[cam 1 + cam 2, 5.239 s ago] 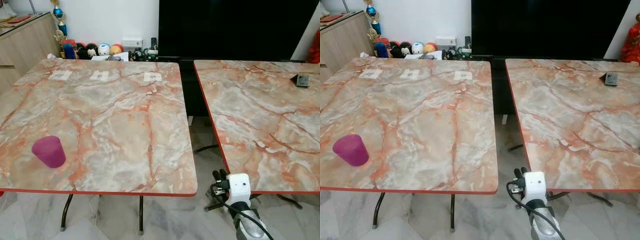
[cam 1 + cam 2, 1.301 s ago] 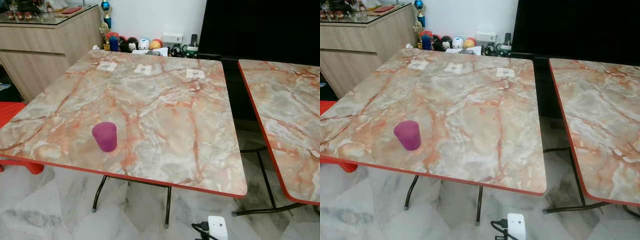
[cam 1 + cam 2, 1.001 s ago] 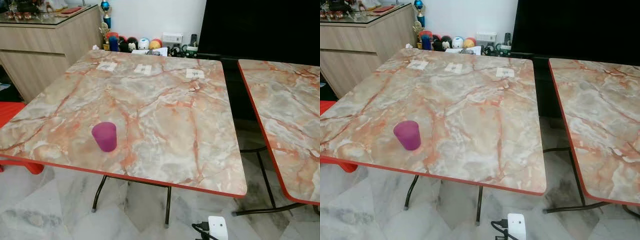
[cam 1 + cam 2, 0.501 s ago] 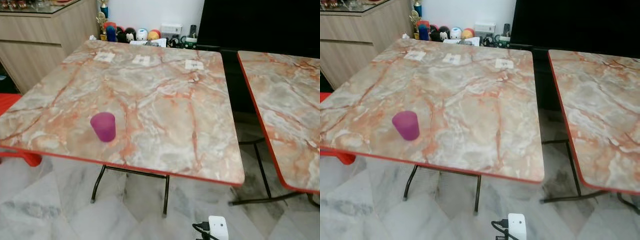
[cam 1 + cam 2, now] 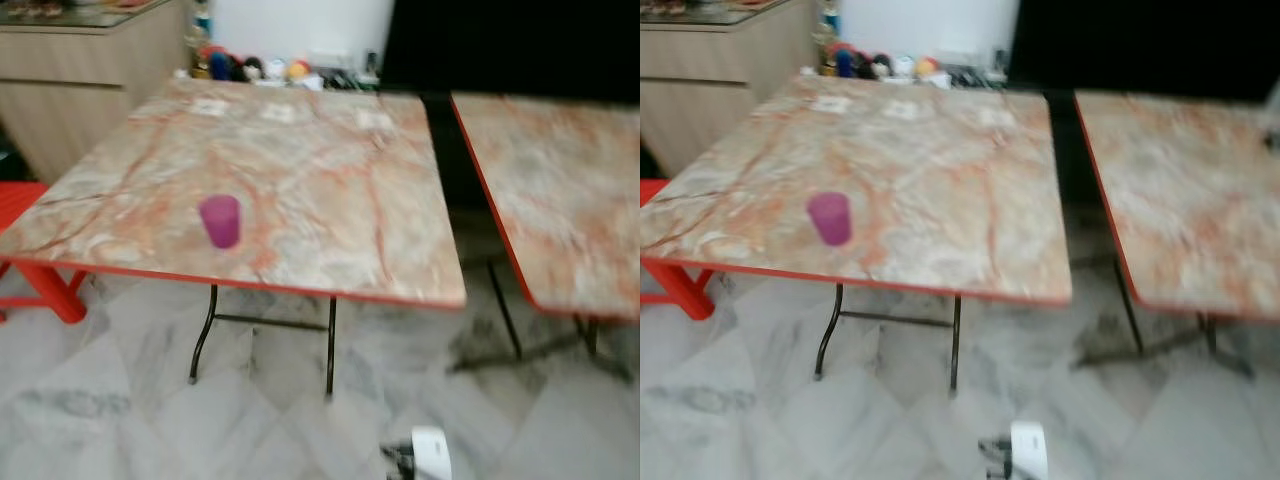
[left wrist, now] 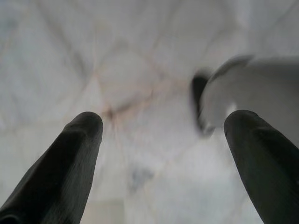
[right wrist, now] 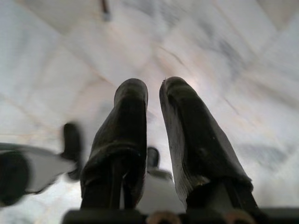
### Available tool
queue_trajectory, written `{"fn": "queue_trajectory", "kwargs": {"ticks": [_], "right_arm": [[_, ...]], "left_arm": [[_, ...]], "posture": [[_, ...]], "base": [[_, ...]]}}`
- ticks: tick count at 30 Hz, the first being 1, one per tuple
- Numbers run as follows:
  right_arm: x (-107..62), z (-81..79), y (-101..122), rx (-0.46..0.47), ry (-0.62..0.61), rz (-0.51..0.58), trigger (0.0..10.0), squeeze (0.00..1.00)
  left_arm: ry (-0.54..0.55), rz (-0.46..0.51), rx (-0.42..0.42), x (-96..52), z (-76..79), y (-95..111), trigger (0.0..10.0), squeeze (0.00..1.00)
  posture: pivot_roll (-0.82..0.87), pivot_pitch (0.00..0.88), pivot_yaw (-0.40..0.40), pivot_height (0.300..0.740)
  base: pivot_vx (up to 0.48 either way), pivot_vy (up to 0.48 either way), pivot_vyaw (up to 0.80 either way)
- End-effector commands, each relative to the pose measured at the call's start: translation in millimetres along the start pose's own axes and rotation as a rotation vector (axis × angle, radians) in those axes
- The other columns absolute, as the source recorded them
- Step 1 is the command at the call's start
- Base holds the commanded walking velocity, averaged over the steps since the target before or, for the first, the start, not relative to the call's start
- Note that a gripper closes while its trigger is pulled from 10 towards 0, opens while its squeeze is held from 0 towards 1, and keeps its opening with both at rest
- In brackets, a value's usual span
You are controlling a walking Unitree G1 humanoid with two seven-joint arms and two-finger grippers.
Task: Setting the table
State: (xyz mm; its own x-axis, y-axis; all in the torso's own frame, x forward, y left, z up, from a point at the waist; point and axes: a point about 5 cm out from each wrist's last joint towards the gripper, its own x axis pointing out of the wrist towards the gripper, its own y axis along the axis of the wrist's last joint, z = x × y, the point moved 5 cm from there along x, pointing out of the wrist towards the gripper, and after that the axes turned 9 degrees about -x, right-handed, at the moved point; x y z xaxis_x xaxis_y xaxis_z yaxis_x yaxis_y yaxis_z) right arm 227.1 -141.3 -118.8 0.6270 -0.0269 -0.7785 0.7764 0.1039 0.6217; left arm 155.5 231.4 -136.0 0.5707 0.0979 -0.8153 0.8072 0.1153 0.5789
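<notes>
Here, our view across the room is blurred.
Cup: a small purple plastic cup (image 5: 220, 220) stands upright near the front edge of the left marble-patterned table with a red rim (image 5: 330, 170), which we judge a place setting barely begun.
Second table: a matching marble-patterned table (image 5: 560, 190) stands just beside it, a gap between.
Left gripper (image 6: 163, 140): our black fingers are spread wide over the pale marble floor (image 5: 120, 410), holding nothing.
Right gripper (image 7: 153, 98): fingers nearly pressed together, nothing between, aimed at the floor.
Distance: both our arms hang low, well apart from the cup.
</notes>
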Motion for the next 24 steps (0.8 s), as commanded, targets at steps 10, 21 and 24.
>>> {"fn": "queue_trajectory", "kwargs": {"ticks": [10, 21, 24], "right_arm": [[-0.1, -3.0, -1, 0.007, 0.003, -0.007, 10.0, 0.00], [-0.1, -2.7, 0, 0.015, -0.002, -0.006, 10.0, 0.00], [0.0, -2.6, 0, 0.017, -0.003, -0.007, 10.0, 0.00]], "left_arm": [[0.001, 0.052, -0.005, 2.7, -1.1, 16, 10.0, 0.00], [-0.003, 0.034, -0.006, 3.4, 12.6, 9, 10.0, 0.00], [-0.004, 0.024, -0.004, 3.3, 16.5, 6, 10.0, 0.00]], "posture": [[0.02, 0.070, -0.015, 0.740], [0.02, 0.070, -0.014, 0.740], [0.02, 0.070, -0.014, 0.740]], "base": [[0.000, 0.000, 0.00], [0.000, 0.266, 0.00], [0.000, 0.335, 0.00]]}}
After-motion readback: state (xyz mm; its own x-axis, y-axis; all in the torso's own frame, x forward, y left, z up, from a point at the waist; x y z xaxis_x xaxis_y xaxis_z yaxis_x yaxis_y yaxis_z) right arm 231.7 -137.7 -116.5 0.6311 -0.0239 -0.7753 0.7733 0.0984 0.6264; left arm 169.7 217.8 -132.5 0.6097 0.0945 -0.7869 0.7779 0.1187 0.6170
